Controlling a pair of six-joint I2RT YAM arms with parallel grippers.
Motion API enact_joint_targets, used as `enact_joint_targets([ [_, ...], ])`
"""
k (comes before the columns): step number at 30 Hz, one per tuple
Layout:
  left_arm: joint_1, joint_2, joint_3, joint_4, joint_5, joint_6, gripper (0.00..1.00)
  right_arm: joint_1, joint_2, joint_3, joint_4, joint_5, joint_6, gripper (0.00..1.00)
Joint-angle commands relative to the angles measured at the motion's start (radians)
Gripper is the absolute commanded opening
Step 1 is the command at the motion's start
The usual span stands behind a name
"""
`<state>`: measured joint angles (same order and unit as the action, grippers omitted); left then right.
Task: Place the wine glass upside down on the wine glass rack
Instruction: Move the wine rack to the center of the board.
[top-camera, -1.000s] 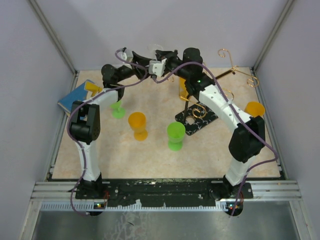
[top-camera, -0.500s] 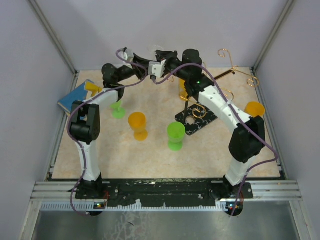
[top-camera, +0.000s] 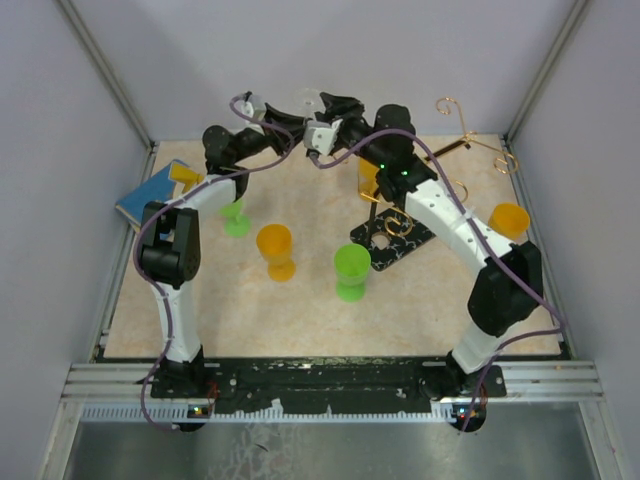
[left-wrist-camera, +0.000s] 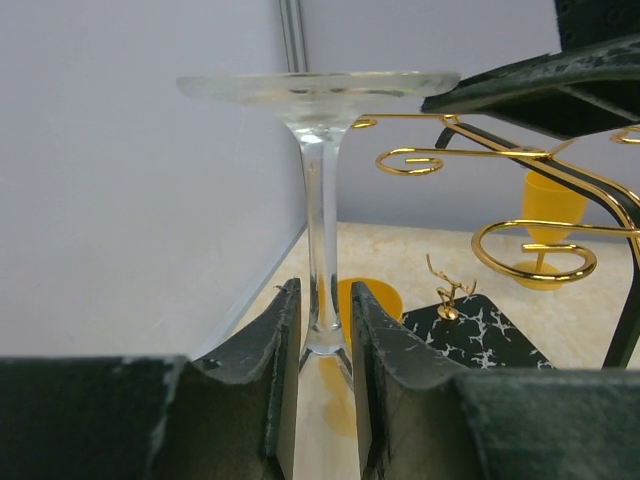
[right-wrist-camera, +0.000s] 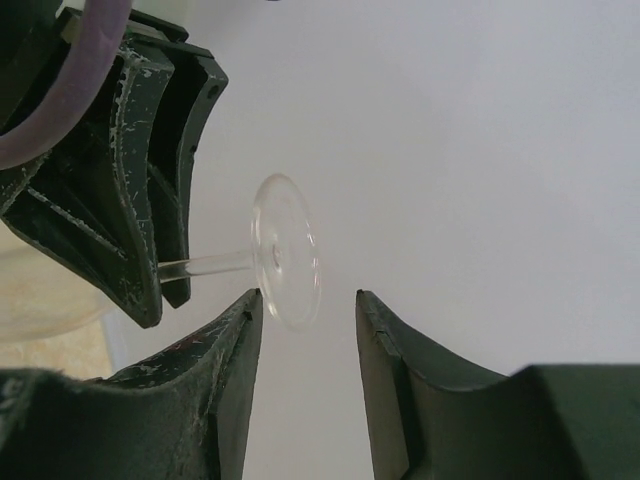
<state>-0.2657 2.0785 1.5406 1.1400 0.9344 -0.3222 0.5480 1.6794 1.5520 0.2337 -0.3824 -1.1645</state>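
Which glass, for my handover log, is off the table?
The clear wine glass, stem clamped in the left gripper; the coloured goblets stand on the table.

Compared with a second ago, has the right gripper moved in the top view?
Yes, slightly: the right gripper has shifted rightward, toward the wine glass rack.

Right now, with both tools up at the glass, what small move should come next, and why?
Probably the right tool should back away from the wine glass. Its jaws stand open at the glass's foot, while the left tool is shut on the stem, foot up. Once that is clear, the left one could carry the glass to the wine glass rack.
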Motion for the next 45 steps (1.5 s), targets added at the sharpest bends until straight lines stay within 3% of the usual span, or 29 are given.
enact_joint_targets([
  [1,0.006,-0.012,0.040,0.022,-0.030,-0.026,0.08,0.006,-0.107,-0.020,0.100,0.029,0.064,0.44],
  [10,0.006,0.007,0.039,0.024,-0.032,-0.043,0.04,0.006,-0.158,-0.083,0.203,0.176,0.217,0.49],
  [14,0.005,0.020,0.025,0.016,-0.018,-0.045,0.04,0.004,-0.112,0.015,0.134,0.370,0.322,0.50],
  [18,-0.001,0.021,-0.004,0.003,0.000,-0.035,0.04,-0.016,-0.079,0.065,0.112,0.467,0.393,0.50],
  [23,-0.019,-0.001,-0.037,-0.055,0.020,0.020,0.03,-0.077,-0.076,0.112,0.086,0.503,0.543,0.50],
  [29,-0.037,-0.057,-0.102,-0.112,0.025,0.074,0.03,-0.122,-0.052,0.171,0.027,0.558,0.597,0.50],
  [36,-0.066,-0.146,-0.215,-0.162,0.021,0.133,0.02,-0.143,-0.043,0.187,0.023,0.575,0.595,0.50],
  [45,-0.091,-0.224,-0.324,-0.077,-0.005,0.095,0.00,-0.152,-0.035,0.193,0.016,0.588,0.568,0.50],
])
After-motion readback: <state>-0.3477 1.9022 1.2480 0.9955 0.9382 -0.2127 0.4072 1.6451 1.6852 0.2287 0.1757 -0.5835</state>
